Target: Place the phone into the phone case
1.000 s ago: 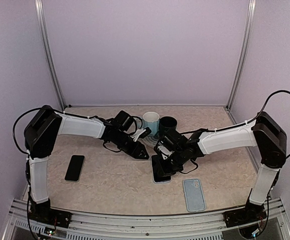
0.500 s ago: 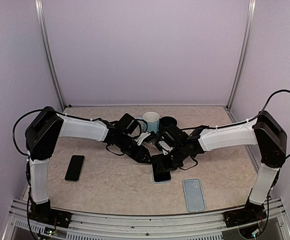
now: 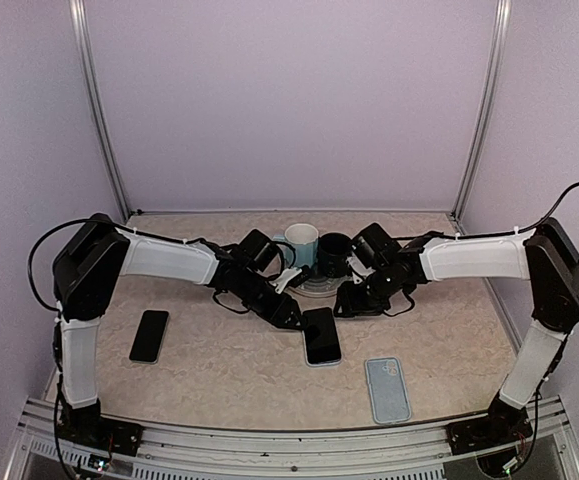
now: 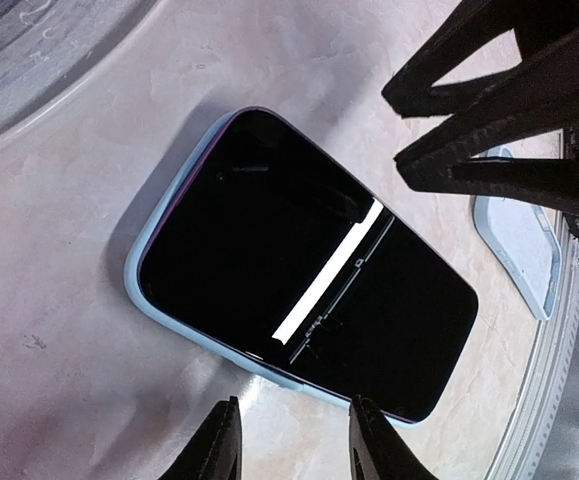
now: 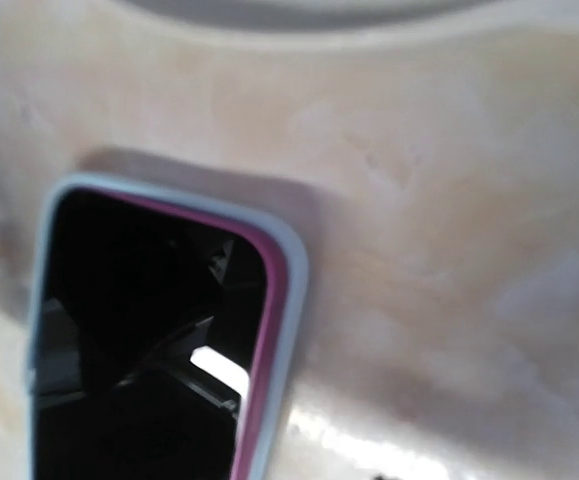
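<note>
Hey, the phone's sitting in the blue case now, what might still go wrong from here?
The phone may not be fully seated: a pink edge shows inside the case rim. The left pincer, open and hovering close by the case's edge, might nudge it when it moves.

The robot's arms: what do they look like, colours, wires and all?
The left arm and right arm match: smooth white shells on the long sections, chunky black joints between. A thin black cable loops out beside each shoulder. The left hand and right hand are black, each with two tapering fingers; the right one's look rough-textured.
</note>
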Motion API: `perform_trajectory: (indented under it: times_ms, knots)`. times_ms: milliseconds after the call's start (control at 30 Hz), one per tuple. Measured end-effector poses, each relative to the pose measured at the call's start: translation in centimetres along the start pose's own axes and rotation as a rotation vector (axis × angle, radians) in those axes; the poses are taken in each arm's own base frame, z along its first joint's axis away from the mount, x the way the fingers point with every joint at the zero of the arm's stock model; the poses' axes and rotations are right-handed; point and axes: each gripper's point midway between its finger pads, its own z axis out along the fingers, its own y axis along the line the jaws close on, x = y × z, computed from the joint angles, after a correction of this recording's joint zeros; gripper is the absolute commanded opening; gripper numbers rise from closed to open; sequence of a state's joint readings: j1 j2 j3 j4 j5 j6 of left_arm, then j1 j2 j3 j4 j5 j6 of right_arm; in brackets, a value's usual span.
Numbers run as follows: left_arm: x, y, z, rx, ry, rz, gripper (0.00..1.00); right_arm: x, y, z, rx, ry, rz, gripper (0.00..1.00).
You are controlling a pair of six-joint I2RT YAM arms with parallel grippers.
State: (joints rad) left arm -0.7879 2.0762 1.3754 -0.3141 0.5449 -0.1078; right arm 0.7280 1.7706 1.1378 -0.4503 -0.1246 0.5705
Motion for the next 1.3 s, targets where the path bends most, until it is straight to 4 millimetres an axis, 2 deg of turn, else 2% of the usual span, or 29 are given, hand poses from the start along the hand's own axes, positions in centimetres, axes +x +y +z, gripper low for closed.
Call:
perform_trajectory:
  times_ms: [67,233,367,467,633,900,1100,1300]
  knots:
    - [0.1,0.1,0.2,0.0,0.004,-0.004,0.38,0.5,-0.2,0.8,0.001,0.023,-0.005,0.21]
    - [0.5,0.4,0.6,-0.001,0.015,-0.021,0.38,1.0,-0.2,1.6,-0.021,0.041,0.0,0.19]
    - [1.0,0.7,1.3,0.001,0.028,-0.036,0.38,1.3,0.0,1.8,-0.043,0.047,0.001,0.28]
    - [1.0,0.5,1.4,0.008,0.025,-0.032,0.38,1.3,0.0,1.9,-0.044,0.046,0.001,0.3]
    - [1.0,0.5,1.5,0.009,0.025,-0.031,0.38,1.3,0.1,1.9,-0.048,0.045,0.0,0.15]
    - [0.9,0.5,1.5,0.009,0.024,-0.031,0.38,1.6,1.0,2.4,-0.116,0.04,0.0,0.12]
    - [0.9,0.5,1.6,0.013,0.023,-0.031,0.36,1.7,1.2,2.6,-0.129,0.048,0.004,0.01]
    - [0.7,0.4,1.8,0.025,0.022,-0.029,0.35,1.3,1.6,2.8,-0.074,0.038,0.001,0.0]
